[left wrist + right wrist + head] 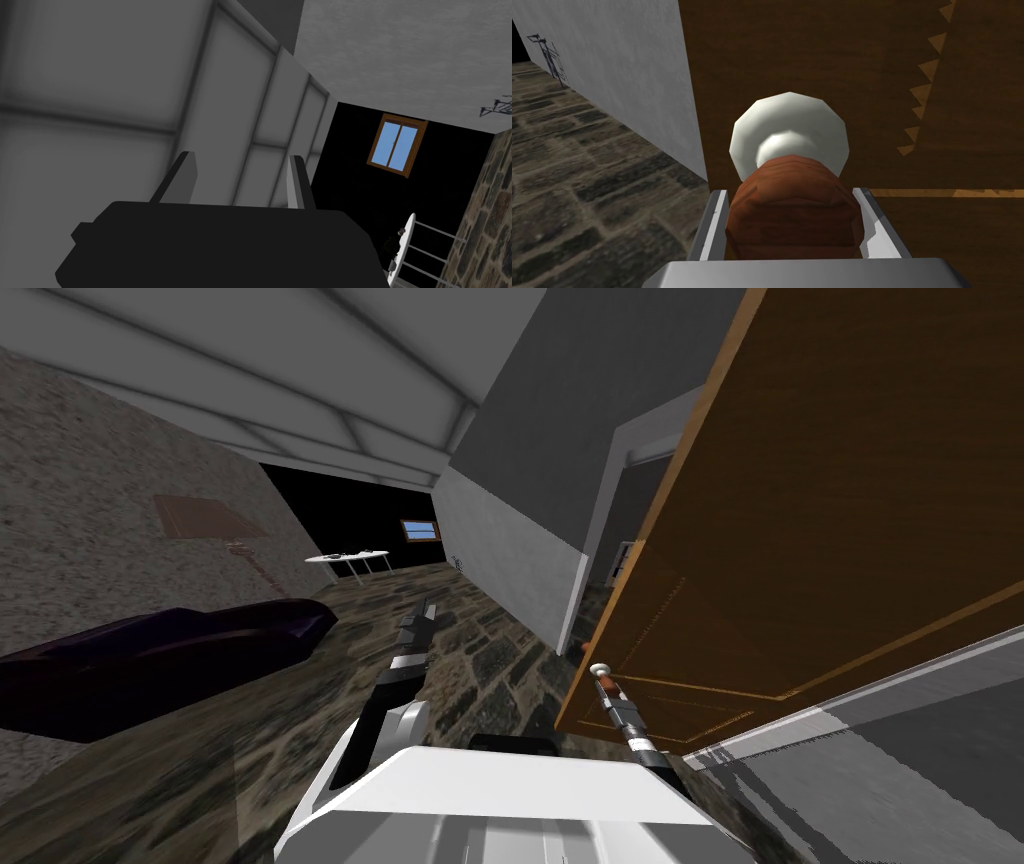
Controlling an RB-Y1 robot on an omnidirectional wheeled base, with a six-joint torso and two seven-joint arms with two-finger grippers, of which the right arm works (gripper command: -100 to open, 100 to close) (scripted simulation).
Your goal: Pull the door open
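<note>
Pinching the reddish-brown door knob (794, 215) with the right gripper (791, 192), 1 blade pressed against each side. Just beyond the knob, seeing its round white backplate (789, 130) flat against the brown wooden door (820, 518). From the head view, finding that door standing ajar from its white frame (598, 538) (knob close to the door's free edge). Holding the left gripper (240, 157) with its 2 fingers spread, out over the stone floor (480, 658), well apart from the door.
</note>
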